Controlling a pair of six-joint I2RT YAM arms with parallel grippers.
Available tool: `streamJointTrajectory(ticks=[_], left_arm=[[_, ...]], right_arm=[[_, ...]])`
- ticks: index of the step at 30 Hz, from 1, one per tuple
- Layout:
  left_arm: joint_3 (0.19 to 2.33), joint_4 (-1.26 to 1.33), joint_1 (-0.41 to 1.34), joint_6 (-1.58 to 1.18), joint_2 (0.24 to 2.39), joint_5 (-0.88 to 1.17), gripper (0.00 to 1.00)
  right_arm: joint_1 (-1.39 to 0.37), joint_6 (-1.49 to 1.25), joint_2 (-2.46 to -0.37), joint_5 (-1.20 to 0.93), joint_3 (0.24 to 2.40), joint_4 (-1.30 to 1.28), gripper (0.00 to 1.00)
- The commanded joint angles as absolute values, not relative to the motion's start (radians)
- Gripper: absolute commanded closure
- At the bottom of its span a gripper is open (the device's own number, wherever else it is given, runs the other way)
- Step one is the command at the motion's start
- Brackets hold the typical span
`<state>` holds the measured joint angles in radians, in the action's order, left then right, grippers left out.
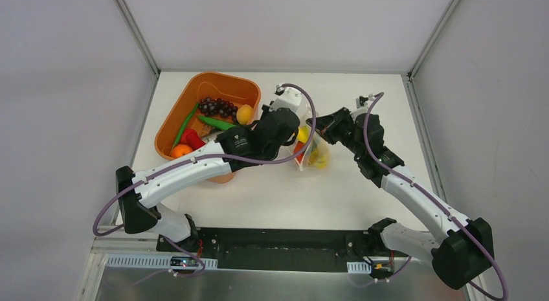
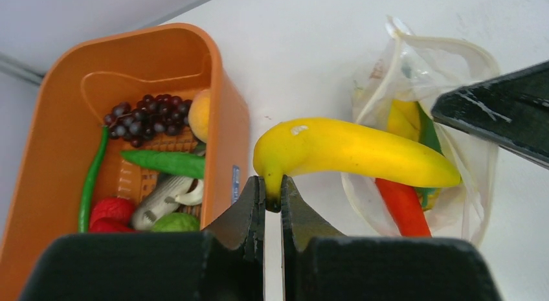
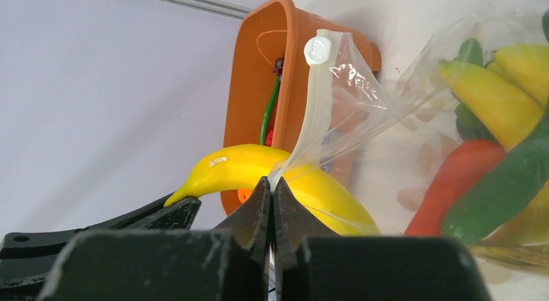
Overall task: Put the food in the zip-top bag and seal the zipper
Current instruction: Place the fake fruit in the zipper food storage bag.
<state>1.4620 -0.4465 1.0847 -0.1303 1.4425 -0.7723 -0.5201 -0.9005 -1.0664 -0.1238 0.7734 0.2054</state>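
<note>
Pinching a banana (image 2: pixel 349 152), left gripper (image 2: pixel 272 192) hovers at the bag (image 2: pixel 480 184) mouth.

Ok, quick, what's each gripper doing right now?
Left gripper: closed on the stem end of a yellow plastic toy banana.
Right gripper: closed on the mouth edge of the clear plastic zip-top bag.
</note>
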Motion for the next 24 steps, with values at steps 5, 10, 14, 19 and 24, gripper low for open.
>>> streamJointTrajectory(ticks=[5,10,14,19,24], left_arm=[[1.483,-0.376,1.115,-0.025,1.433,-1.038,1.00],[1.395,-0.135,1.178,0.151,1.429,-1.104,1.00],[1.565,-0.417,1.189,-0.060,1.495,-1.112,1.00],[1.674,-0.632,1.186,-0.272,1.528,-0.985,1.00],[1.774,-0.783,1.172,-0.361,1.598,-0.886,1.00]], right_arm=[[-0.533,-0.896,-1.008,-0.080,0.772,0.280,1.00],[-0.533,-0.901,-1.008,-0.086,0.773,0.283,1.00],[-0.539,-0.929,-1.005,-0.089,0.776,0.286,1.00],[-0.575,-0.933,-0.968,-0.009,0.733,0.346,1.00],[-0.612,-0.924,-0.946,0.069,0.707,0.381,1.00]])
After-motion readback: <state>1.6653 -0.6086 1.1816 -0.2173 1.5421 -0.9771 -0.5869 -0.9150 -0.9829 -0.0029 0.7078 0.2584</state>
